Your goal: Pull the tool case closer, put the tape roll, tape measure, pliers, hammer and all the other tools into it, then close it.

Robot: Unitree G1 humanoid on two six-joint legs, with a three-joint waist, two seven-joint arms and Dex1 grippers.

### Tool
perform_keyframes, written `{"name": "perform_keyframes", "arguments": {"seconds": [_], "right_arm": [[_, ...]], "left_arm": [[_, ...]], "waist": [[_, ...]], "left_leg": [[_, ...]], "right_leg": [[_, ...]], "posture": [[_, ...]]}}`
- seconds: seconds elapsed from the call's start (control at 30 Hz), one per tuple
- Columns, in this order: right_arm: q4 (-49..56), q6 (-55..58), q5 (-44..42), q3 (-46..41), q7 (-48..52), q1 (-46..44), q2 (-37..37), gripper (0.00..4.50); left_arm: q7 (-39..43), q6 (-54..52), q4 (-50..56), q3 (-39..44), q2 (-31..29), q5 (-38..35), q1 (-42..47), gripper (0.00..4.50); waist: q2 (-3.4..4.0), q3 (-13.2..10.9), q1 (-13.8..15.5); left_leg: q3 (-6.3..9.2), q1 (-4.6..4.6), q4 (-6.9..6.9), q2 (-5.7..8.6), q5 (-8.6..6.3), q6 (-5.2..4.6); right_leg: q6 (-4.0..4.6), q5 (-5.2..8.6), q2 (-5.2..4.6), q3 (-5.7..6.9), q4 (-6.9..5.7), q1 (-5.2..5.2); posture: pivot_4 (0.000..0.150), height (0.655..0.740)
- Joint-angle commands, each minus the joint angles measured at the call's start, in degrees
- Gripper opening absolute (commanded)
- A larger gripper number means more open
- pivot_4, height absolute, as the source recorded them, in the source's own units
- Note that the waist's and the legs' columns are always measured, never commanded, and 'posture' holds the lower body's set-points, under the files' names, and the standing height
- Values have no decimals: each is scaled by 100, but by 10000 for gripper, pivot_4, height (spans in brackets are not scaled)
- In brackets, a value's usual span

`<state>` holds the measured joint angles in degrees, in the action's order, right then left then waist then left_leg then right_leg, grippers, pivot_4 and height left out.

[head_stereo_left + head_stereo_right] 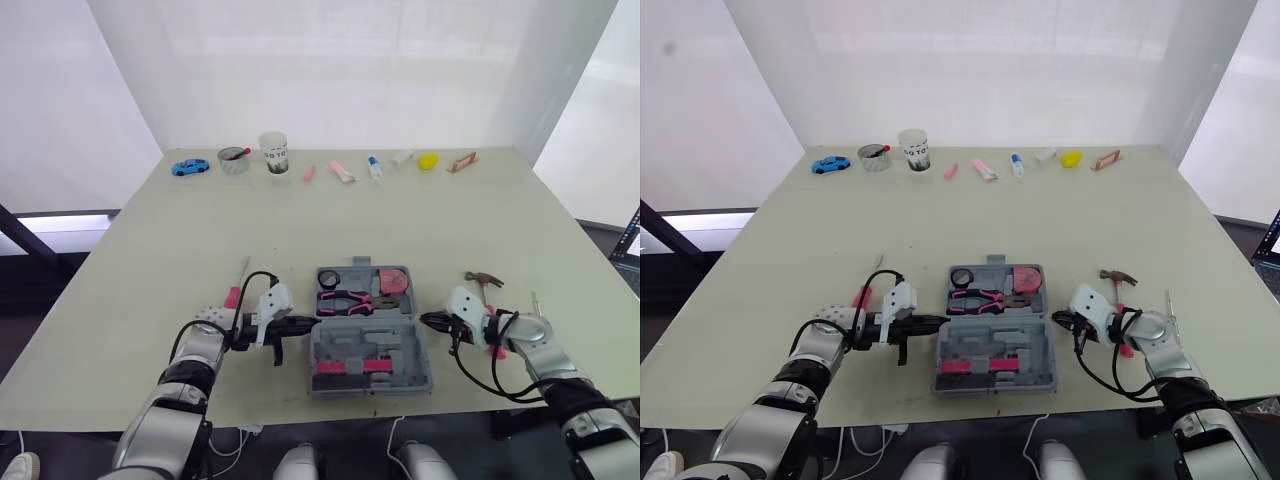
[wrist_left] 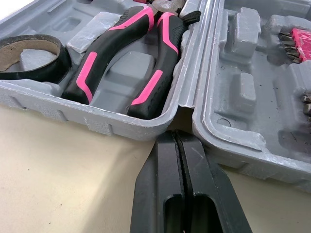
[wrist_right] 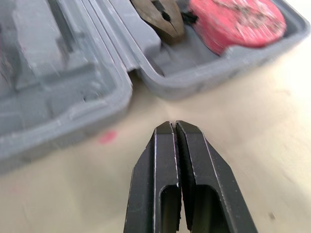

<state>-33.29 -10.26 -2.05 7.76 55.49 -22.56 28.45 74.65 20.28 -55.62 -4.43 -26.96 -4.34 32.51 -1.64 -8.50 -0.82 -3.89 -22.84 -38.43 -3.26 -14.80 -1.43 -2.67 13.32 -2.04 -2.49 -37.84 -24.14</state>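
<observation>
The grey tool case lies open near the table's front edge. Its far half holds the black tape roll, the pink-handled pliers and the red tape measure. Pink bits sit in the near half. My left gripper is shut, its tips against the hinge notch on the case's left side. My right gripper is shut, a short way off the right side's hinge notch. The hammer lies on the table behind my right gripper. A pink-handled screwdriver lies behind my left gripper.
Along the table's far edge stand a blue toy car, a tin, a paper cup, several small pink and white items and a yellow object. The table's front edge runs just below the case.
</observation>
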Motion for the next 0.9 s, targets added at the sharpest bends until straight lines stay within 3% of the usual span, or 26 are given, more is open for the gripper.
{"name": "perform_keyframes", "arguments": {"seconds": [0.03, 0.27, 0.5, 0.57, 0.6, 0.63, 0.67, 0.8, 0.9], "right_arm": [[522, 46, -606, -617, -115, 218, 68, 1255], [1433, 396, -1145, -1270, -443, 939, 118, 1255], [2127, 558, -1466, -1895, -1115, 1703, 51, 1255], [2510, 665, -1685, -2125, -1249, 2089, -2, 0], [2636, 668, -1757, -2247, -1335, 2281, -28, 2455], [2730, 665, -1813, -2361, -1395, 2457, -40, 2455], [2802, 663, -1847, -2451, -1446, 2598, -43, 7365], [3034, 672, -2054, -2941, -1669, 3160, -52, 19267], [3185, 739, -2237, -3304, -1736, 3611, -60, 31844]], "left_arm": [[43, 189, 122, 308, -339, -213, -253, 192], [162, -350, 1483, 985, -547, -1193, -1041, 192], [-657, -1260, 3184, 1733, -647, -1922, -2092, 192], [-932, -1574, 3661, 2024, -670, -2147, -2537, 6345], [-1063, -1628, 3861, 2152, -686, -2185, -2762, 10132], [-1157, -1679, 4014, 2276, -700, -2237, -2959, 10132], [-1245, -1724, 4155, 2369, -711, -2278, -3123, 17544], [-1578, -1885, 4524, 2856, -751, -2473, -3742, 28644], [-1687, -1901, 4628, 3162, -786, -2530, -4184, 40879]], "waist": [[0, 0, -38], [2, -4, -128], [3, -5, -118], [4, -5, -118], [4, -5, -118], [5, -5, -126], [4, -6, -123], [5, -7, -119], [5, -7, -117]], "left_leg": [[-1, 0, 4, -1, 0, 0], [0, -4, 11, -6, 0, 0], [-2, -3, 12, -6, -1, 1], [-2, 0, 12, -6, -1, 2], [-2, 4, 13, -7, -1, 2], [-2, 4, 13, -7, -1, 2], [-4, 3, 14, -8, -2, 2], [-9, 5, 17, -10, -2, 2], [-10, 7, 17, -9, -2, 2]], "right_leg": [[0, 0, 0, -2, 0, -3], [1, 1, 0, 0, 0, -8], [0, 1, -7, 0, 4, -7], [3, 3, -7, -1, 3, -5], [3, 3, -8, -1, 3, -3], [5, 4, -8, 0, 3, -4], [8, 7, -8, -2, 4, -5], [21, 14, -15, -3, 12, -5], [20, 17, -22, -3, 13, -5]], "posture": [[1500, 7400], [1500, 7400], [1500, 7400], [1500, 7400], [1500, 7400], [1500, 7400], [1500, 7400], [1500, 7400], [1500, 7400]]}}
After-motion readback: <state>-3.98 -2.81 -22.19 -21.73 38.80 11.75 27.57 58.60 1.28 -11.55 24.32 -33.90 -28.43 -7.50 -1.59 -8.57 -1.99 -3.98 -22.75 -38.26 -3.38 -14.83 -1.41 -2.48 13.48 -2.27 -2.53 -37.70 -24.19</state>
